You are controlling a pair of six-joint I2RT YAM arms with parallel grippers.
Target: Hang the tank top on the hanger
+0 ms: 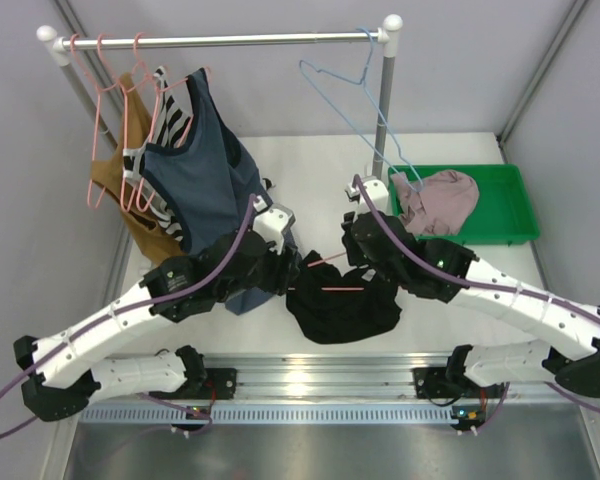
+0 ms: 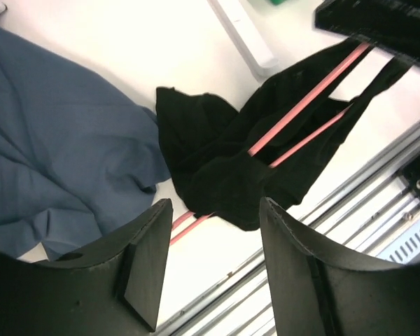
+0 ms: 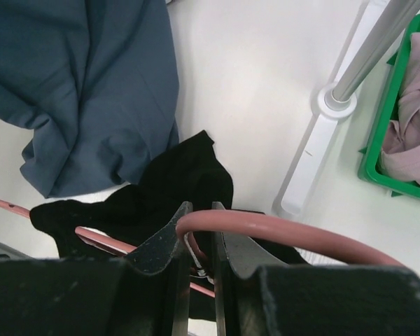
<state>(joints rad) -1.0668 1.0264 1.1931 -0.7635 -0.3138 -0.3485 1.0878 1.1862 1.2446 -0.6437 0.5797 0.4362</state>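
Note:
The black tank top (image 1: 342,305) hangs bunched at the table's middle, low over its front. The salmon-pink hanger (image 1: 342,289) is threaded through it, with its wires showing between the folds. My right gripper (image 1: 360,240) is shut on the hanger's neck below the hook (image 3: 287,228), with its tips (image 3: 201,208) just above the tank top (image 3: 175,185). My left gripper (image 1: 285,268) is open and empty just left of the top. In the left wrist view its jaws (image 2: 215,210) stand wide apart below the tank top (image 2: 217,154) and the hanger's two wires (image 2: 304,103).
A slate-blue tank top (image 1: 195,165) hangs from the rail (image 1: 230,41) and drapes behind my left arm. Spare pink hangers (image 1: 105,110) and other tops hang at the left, a light-blue hanger (image 1: 365,70) at the right. A green tray (image 1: 515,205) holds a mauve garment (image 1: 440,198).

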